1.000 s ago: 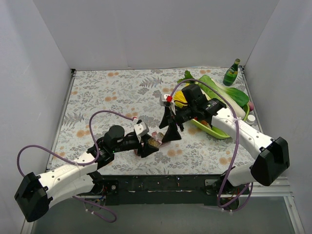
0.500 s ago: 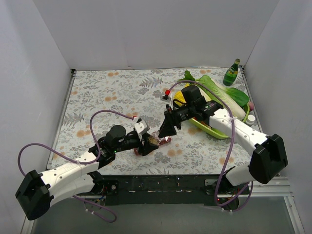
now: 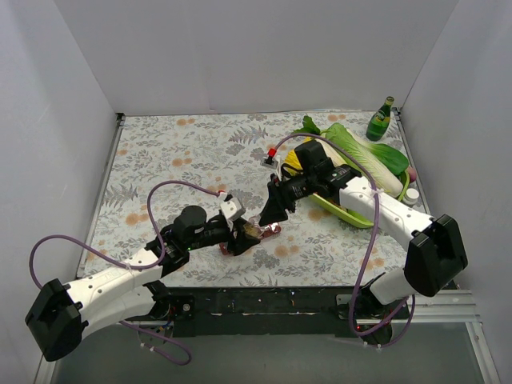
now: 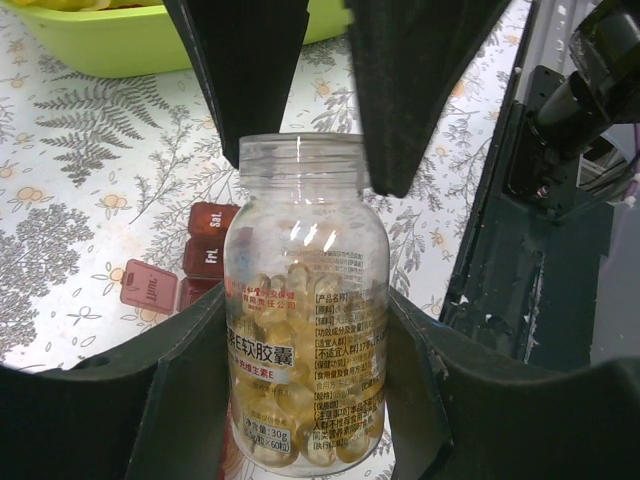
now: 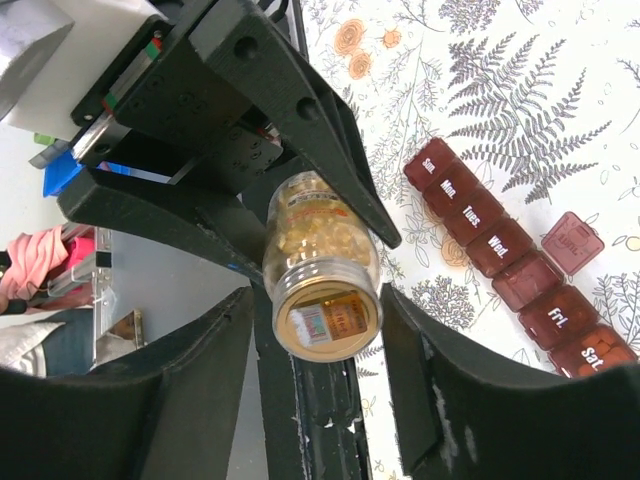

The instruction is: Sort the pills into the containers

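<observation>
Left gripper (image 3: 240, 238) pinches the jar (image 4: 305, 290) of pills (image 5: 318, 240) above the table (image 5: 520, 90), beside the containers (image 5: 500, 245). Right gripper (image 4: 312, 165), spread, straddles the jar's top. It should close squarely there while the left grip holds firm — so nothing spills.

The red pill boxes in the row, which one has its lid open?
The box between Wed. and Fri.. Its lid sticks out sideways; the other boxes are shut, day names on top.
</observation>
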`<state>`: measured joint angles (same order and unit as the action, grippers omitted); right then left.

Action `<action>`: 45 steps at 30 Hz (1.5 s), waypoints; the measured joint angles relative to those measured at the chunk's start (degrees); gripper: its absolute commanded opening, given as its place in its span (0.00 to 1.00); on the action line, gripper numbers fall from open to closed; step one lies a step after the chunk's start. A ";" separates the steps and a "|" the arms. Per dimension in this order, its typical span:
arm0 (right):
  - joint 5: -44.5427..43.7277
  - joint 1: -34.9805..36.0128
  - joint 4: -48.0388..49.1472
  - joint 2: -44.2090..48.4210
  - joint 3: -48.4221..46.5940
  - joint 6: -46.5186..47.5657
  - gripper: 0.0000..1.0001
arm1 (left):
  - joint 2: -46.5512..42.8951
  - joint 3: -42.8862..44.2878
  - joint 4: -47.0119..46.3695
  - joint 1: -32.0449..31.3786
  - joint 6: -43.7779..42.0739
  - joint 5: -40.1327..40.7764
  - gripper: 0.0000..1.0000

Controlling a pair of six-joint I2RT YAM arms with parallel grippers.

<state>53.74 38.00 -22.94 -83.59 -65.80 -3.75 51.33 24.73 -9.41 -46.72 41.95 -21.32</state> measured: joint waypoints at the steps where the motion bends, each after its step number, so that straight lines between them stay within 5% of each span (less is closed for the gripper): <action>1: -0.02 -0.02 -0.02 -0.09 0.02 0.31 0.51 | 0.00 0.00 0.00 0.00 -0.02 0.00 0.00; 5: -0.02 -0.11 -0.46 -0.31 0.00 1.66 0.26 | -0.31 0.00 0.22 -0.09 -0.20 -0.09 0.00; 10: 2.14 0.42 -3.87 -1.25 -2.16 10.27 0.21 | -1.18 0.00 1.11 -0.13 -1.25 -1.05 0.00; 19: 3.91 4.50 -14.73 2.71 -4.13 50.86 0.34 | -3.32 0.02 2.95 0.04 -4.07 -7.45 0.00; 23: 3.80 5.11 -17.62 2.54 -4.98 58.73 0.63 | -3.56 0.04 3.19 0.07 -4.17 -8.20 0.00; 26: 3.56 5.20 -17.20 2.47 -4.98 57.70 0.81 | -3.54 0.02 3.28 0.09 -4.11 -8.13 0.00; 31: 3.39 5.07 -12.50 2.62 -4.15 49.05 0.91 | -3.54 0.00 3.04 0.09 -4.02 -8.17 0.00; 45: 1.25 1.40 -5.53 3.41 -0.02 14.01 0.90 | -4.76 -1.14 2.51 0.09 -2.99 -5.25 0.00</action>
<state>54.98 39.40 -28.47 -80.18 -65.82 10.26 46.57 23.59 -6.90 -46.63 38.96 -26.57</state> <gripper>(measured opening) 0.920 0.505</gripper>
